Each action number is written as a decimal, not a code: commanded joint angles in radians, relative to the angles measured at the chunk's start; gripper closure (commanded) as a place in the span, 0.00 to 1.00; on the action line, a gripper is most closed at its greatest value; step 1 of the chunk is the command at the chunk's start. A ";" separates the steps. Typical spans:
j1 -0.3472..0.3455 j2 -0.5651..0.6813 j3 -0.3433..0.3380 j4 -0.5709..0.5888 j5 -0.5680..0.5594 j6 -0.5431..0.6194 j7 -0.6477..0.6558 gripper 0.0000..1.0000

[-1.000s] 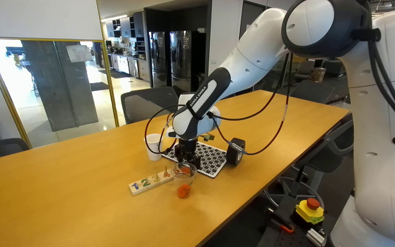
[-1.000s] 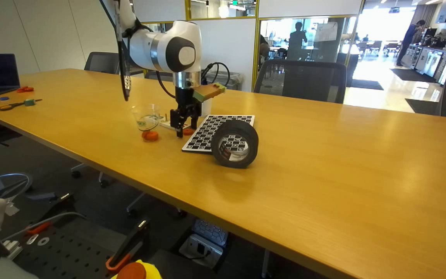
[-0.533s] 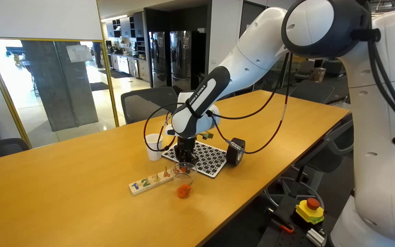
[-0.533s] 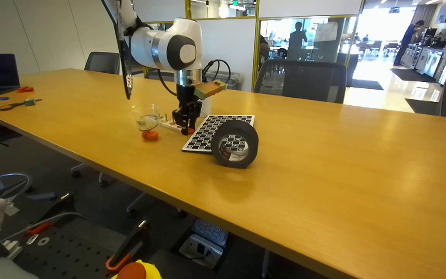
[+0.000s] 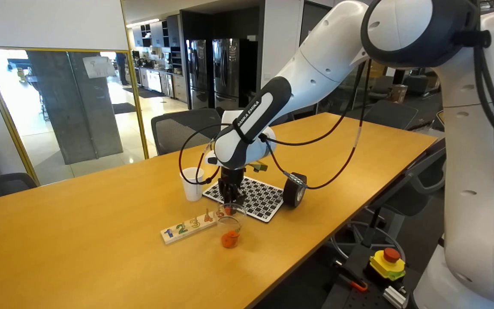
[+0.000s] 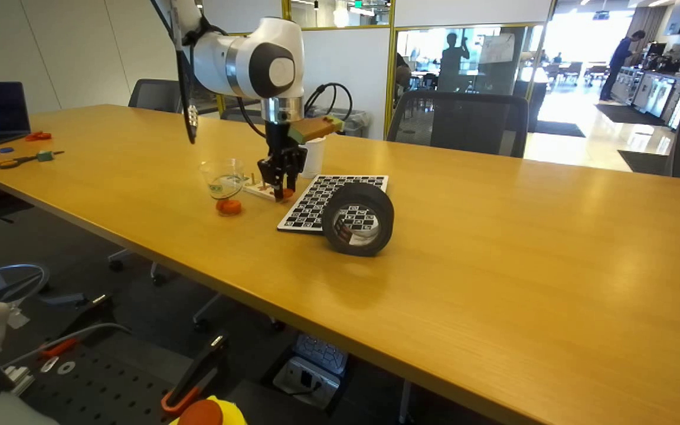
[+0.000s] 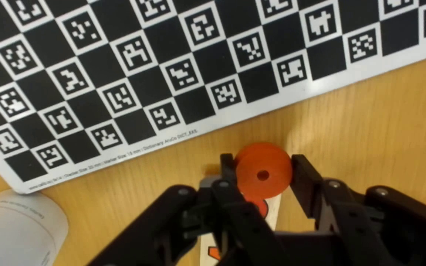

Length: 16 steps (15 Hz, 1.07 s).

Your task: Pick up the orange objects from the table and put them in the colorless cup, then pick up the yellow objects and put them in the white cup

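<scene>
Black gripper [image 7: 261, 165], partly closed, clasps an orange disc [image 7: 263, 162].

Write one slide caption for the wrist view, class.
The gripper holds an orange disc, with a checkered board across the top and part of the white cup at lower left.

Wooden table [image 5: 101, 262]; on it checkered board [image 5: 266, 199], tape roll [image 5: 290, 195], numbered strip [image 5: 187, 228], white cup [image 5: 193, 192], colorless cup [image 5: 231, 224]
</scene>
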 commanded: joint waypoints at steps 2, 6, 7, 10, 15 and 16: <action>0.067 -0.201 -0.023 -0.137 -0.035 0.000 0.218 0.78; 0.126 -0.332 -0.027 -0.220 -0.150 -0.009 0.448 0.78; 0.137 -0.360 -0.023 -0.239 -0.180 -0.013 0.501 0.78; 0.165 -0.434 -0.012 -0.292 -0.254 -0.028 0.650 0.78; 0.201 -0.518 0.004 -0.355 -0.323 -0.051 0.805 0.78; 0.208 -0.526 0.003 -0.362 -0.318 -0.053 0.810 0.78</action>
